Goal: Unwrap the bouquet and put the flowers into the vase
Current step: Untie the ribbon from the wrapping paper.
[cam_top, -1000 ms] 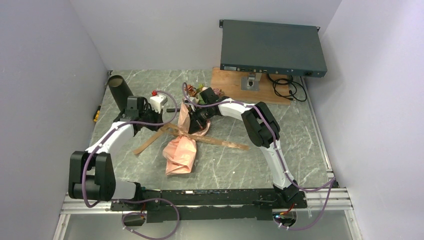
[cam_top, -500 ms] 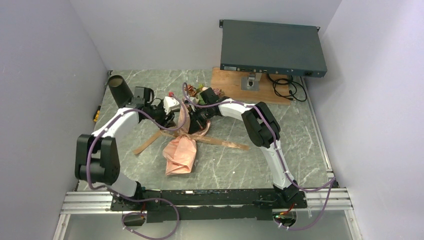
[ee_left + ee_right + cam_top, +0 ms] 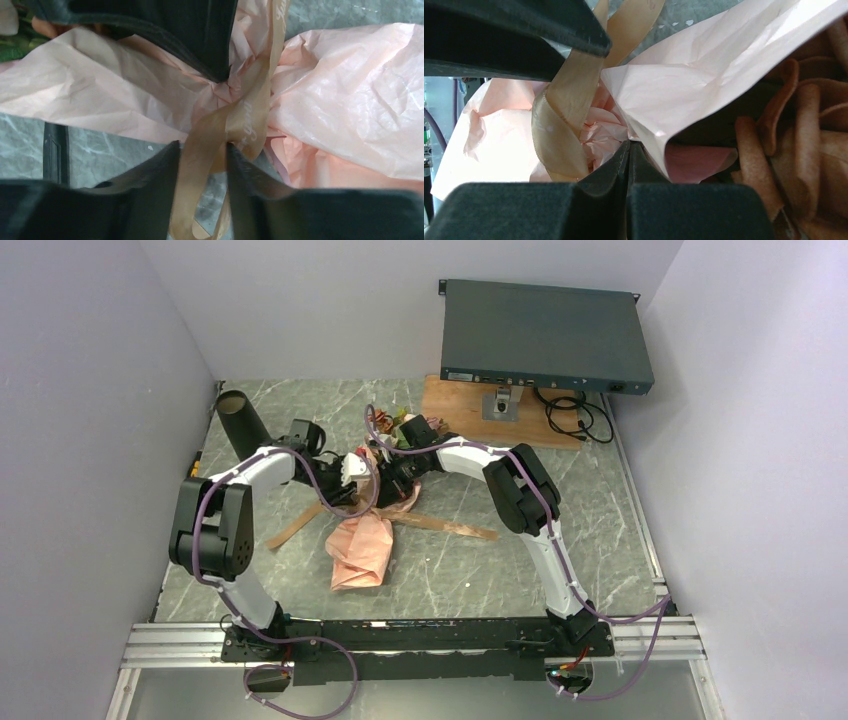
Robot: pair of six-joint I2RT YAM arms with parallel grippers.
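Top external view: the bouquet [image 3: 372, 508] is laid mid-scene, its paper [image 3: 358, 550] tail turned to six o'clock and the flowers [image 3: 405, 427] to twelve. Both grippers are met at the tied neck. The left gripper [image 3: 202, 147] is seen with its fingers [image 3: 150, 180] apart, astride the ribbon [image 3: 240, 120]; the band fills the gap, but a firm pinch cannot be confirmed. The right gripper [image 3: 629, 150] is closed tight against the gathered paper, and whether any is nipped cannot be told. The vase [image 3: 238, 418] is found at ten o'clock, well apart. The ribbon is judged limp and slick, best taken at a loop beside the knot. The paper is judged light and easily torn. The blooms are judged fragile, so the stems, once bared, should be held below the leaves.
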